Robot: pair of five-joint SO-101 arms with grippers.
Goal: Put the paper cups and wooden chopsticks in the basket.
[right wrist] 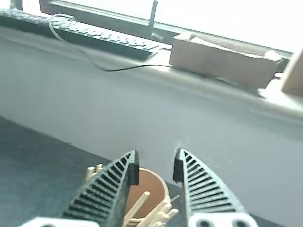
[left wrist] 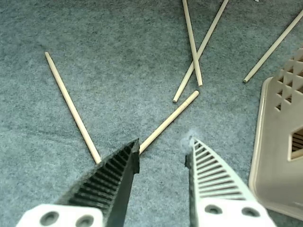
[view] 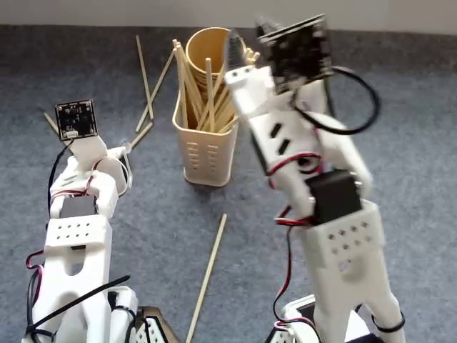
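the tall beige perforated plastic basket stands upright on the mat, toward 12 o'clock from the middle of the high view. a brown paper cup sits in its far end, and a bundle of pale wooden chopsticks leans inside beside it. the right gripper hangs just above the cup's rim, its fingers a narrow gap apart and holding nothing. the left gripper is low over the mat at 9 o'clock of the basket, spread wider and empty. one loose chopstick lies just ahead of it, its near end by the dark fingertip.

the surface is a grey-blue felt mat. more sticks lie on it: a single stick at 6 o'clock of the basket, a crossed pair at 10 o'clock, and a far stick out at 9 o'clock. the right wrist view takes in a white wall, with a dark keyboard and a cardboard box on the ledge above it.
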